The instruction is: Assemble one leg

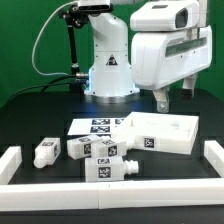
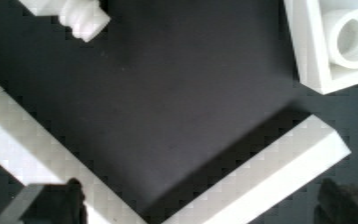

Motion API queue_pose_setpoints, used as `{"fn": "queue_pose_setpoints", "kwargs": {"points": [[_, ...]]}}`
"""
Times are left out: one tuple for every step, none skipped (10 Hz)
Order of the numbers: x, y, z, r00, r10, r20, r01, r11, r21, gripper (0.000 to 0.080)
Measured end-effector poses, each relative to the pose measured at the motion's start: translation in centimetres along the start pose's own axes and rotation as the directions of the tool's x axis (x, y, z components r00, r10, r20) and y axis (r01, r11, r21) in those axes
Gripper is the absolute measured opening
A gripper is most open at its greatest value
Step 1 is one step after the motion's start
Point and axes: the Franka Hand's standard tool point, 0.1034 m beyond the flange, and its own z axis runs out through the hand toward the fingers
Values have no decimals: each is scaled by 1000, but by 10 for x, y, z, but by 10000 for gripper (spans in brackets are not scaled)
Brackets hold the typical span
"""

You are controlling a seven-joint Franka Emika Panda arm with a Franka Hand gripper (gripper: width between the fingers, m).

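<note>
End effector point(image 1: 164, 100) is hanging empty, fingers apart, likely readying for a leg point(image 1: 108, 170) lying loose on tabletop point(image 1: 30, 125).

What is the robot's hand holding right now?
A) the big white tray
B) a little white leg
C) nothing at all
C: the gripper hangs open in the air with nothing between its fingers, while the legs lie on the table.
</note>
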Motion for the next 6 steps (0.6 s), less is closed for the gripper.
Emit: {"fn": "queue_pose_setpoints", "kwargs": {"points": [[0, 0, 0, 1000, 3, -1, -3, 1000, 1, 650], [0, 0, 0, 1000, 3, -1, -3, 1000, 1, 650], [0, 0, 0, 1000, 3, -1, -3, 1000, 1, 650], [0, 0, 0, 1000, 2, 0, -2, 1000, 1, 650], [-5, 5, 1, 999, -50, 4, 50, 999, -1, 650], [-24, 26, 6, 991, -132, 13, 133, 991, -7, 650]]}}
